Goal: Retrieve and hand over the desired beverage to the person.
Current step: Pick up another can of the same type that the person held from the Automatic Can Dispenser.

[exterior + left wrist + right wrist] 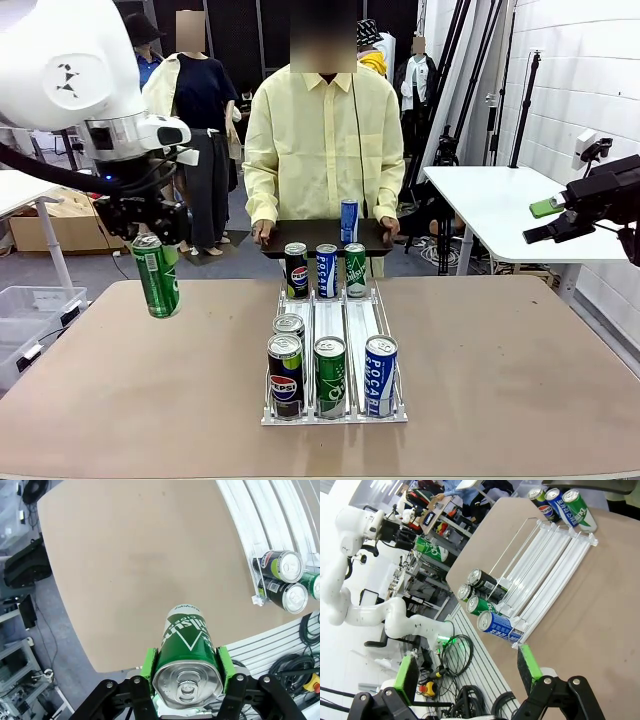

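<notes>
While the person waits, the left claw grips a green can.
Its pads clamp the can's top; the right claw gapes wide.

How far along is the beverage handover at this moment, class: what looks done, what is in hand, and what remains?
Done: the left gripper has a green can clamped between its jaws, lifted clear of the table and away from the rack. In hand: the can hangs over the table's left side. Left: carrying it across to the person, who holds a dark tray with one blue can on it. The right gripper is open.
</notes>
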